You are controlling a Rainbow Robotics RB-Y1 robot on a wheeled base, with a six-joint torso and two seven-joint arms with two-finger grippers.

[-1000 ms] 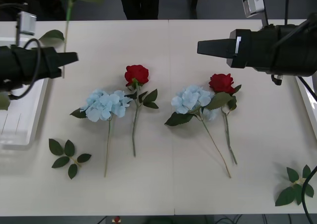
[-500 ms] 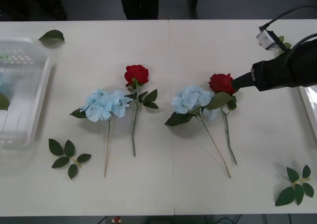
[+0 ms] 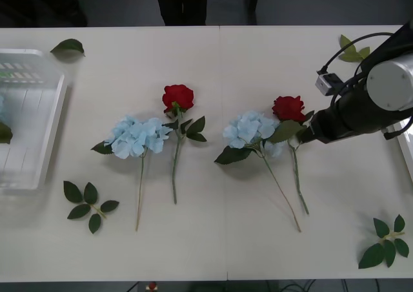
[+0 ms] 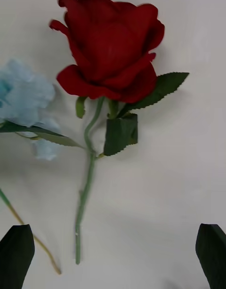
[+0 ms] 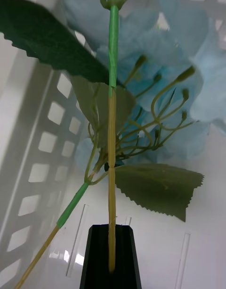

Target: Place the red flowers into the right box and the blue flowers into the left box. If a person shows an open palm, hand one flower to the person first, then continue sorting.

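Note:
On the table lie two red flowers and two blue flowers. My right gripper hovers low beside the right rose's leaves. In the right wrist view this gripper is open, its fingers apart on either side of the rose's stem, below the bloom. My left gripper is shut on the stem of another blue flower, held over the left box. The left box stands at the table's left edge. A strip of the right box shows at the far right.
Loose leaf sprigs lie at the front left and front right. A single leaf rests near the back left and a sprig of leaves near the back right. The right hydrangea's head and leaves overlap the right rose's stem.
The left arm has swung left out of the front view with its blue flower. The right arm has come down and turned toward the right rose.

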